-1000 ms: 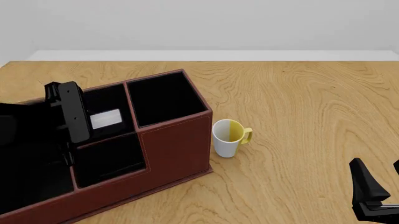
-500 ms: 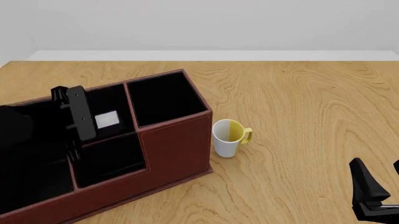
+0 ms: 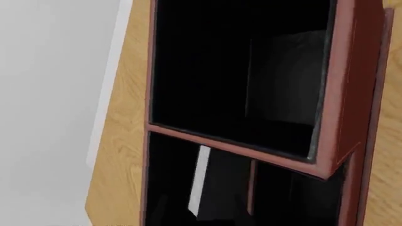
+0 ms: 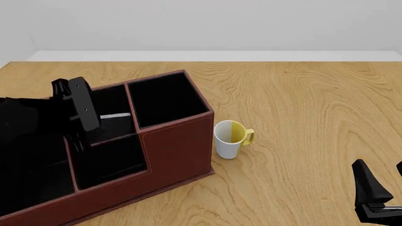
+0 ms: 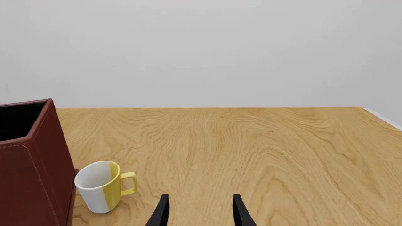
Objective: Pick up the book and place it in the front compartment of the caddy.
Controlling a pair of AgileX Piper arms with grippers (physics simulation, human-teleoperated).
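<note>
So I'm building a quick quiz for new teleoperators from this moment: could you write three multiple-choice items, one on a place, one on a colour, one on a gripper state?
1. Where does the mug stand?
A. inside the caddy
B. on the table to the right of the caddy, as the front view shows it
C. between the right gripper's fingers

2. What colours is the mug?
A. white and yellow
B. all red
C. blue and green

3. How is the right gripper?
A. shut on the mug
B. shut on the book
C. open, holding nothing

Key: 1 B, the mug sits on the bare table just beside the caddy wall. 2 A, one half is white, the other half and the handle are yellow. 3 C, the right gripper shows a clear gap between its fingertips, while the book stands inside the caddy.
</note>
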